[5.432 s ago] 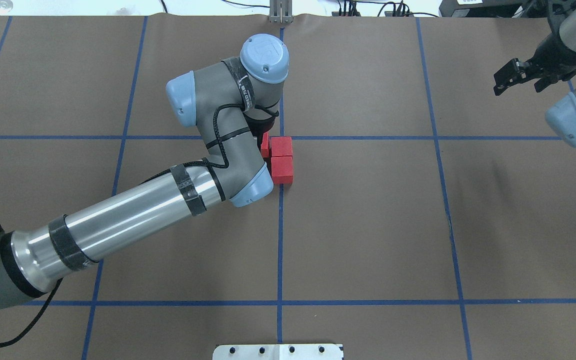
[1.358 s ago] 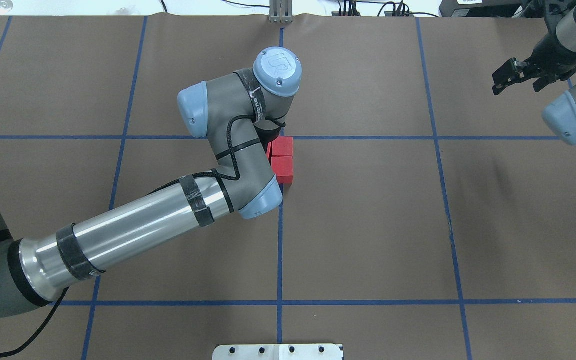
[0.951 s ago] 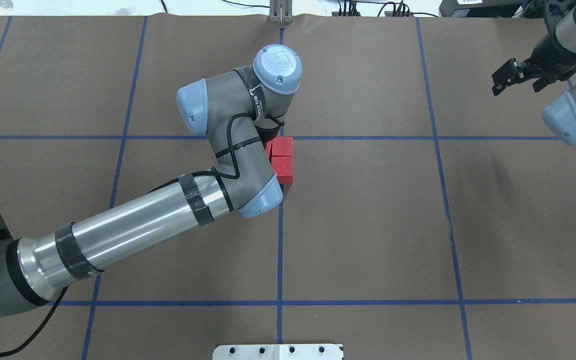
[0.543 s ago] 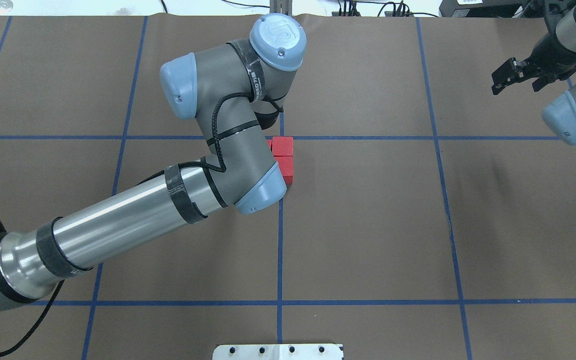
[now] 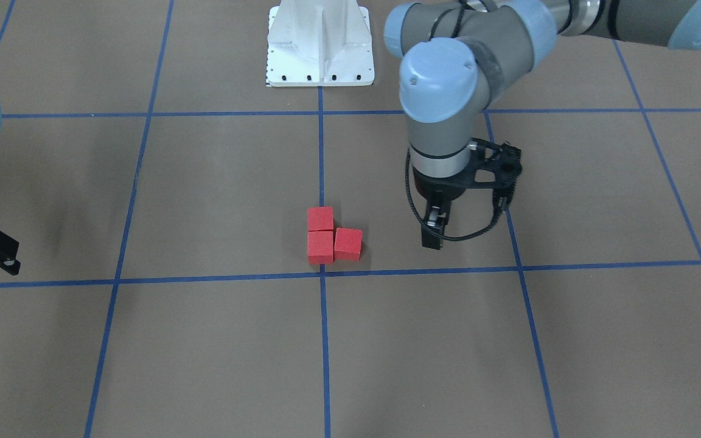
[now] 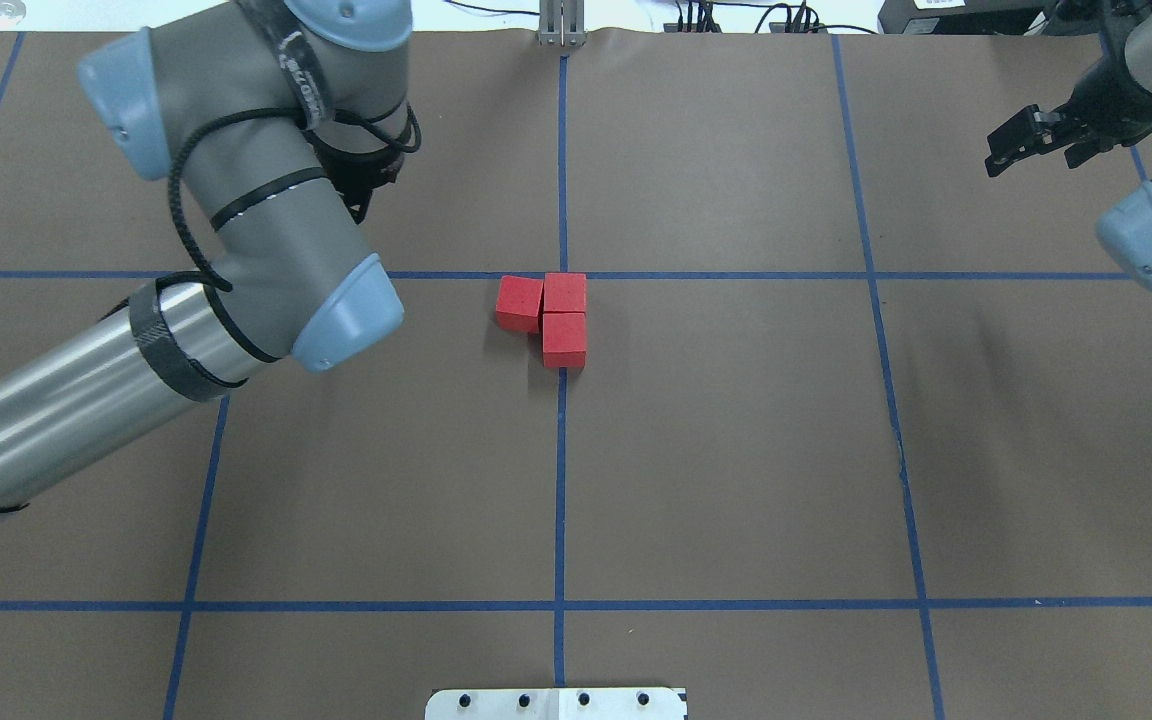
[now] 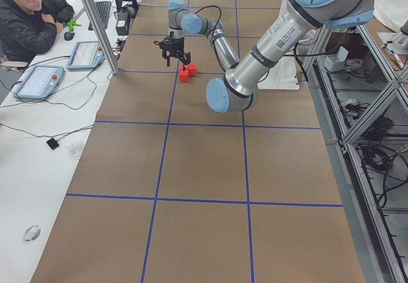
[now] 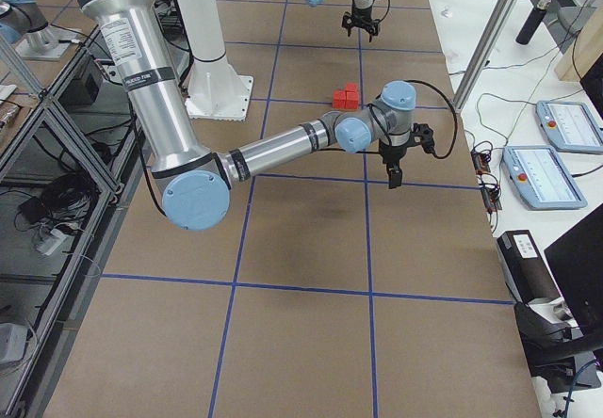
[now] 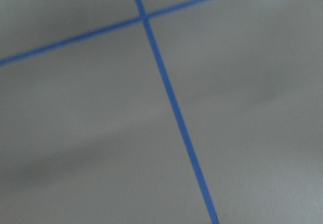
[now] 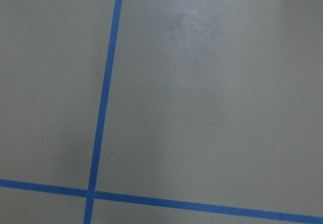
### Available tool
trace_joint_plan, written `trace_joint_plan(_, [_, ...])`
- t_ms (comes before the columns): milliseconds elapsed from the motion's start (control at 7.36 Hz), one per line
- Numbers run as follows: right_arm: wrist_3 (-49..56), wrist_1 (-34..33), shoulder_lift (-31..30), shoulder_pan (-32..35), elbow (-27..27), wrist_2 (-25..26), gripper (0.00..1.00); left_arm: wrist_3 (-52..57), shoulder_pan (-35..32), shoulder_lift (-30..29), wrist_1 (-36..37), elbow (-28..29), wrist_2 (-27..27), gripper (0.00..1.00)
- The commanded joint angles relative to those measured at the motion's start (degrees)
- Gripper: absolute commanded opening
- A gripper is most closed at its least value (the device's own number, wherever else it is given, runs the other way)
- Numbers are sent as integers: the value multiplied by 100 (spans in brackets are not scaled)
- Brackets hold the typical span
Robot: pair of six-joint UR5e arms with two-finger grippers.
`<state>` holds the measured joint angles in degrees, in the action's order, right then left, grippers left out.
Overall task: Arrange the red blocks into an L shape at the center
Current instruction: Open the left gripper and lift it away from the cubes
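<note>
Three red blocks lie together in an L just on my side of the center crossing. Two of them form a column on the tape line. The third touches the far one on its left, slightly turned. In the front-facing view the blocks sit just above the crossing. My left gripper hangs open and empty above the paper, well away from the blocks. My right gripper is open and empty at the far right. Both wrist views show only paper and tape.
The white robot base plate stands at the near middle edge of the table. My left forearm crosses the left squares. An operator sits beside the table with tablets on the side bench.
My left arm has lifted off the blocks and swung away to the left and far side, uncovering the third block. The blocks and the right arm have stayed put.
</note>
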<state>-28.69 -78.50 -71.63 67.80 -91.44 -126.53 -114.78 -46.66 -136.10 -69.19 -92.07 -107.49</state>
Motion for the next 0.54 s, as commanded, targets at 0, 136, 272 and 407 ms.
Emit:
trace_joint_plan(0, [-83,335,-264,135,21,32,99,2136,-770,1193,-627,-162,-35,100])
trace_joint_plan(136, [-84,265,-273,250,91,32,99,2858,-1157,1930,-1753,-127,-61,100])
trace_joint_plan(272, [-84,265,-264,408,309,-11,99,4283,-1727,2686,-2548,-92,-540,100])
trace_joint_plan(407, [-84,238,-255,461,477,-21,99,6125,-2585,3059,-2921,187,-1589,100])
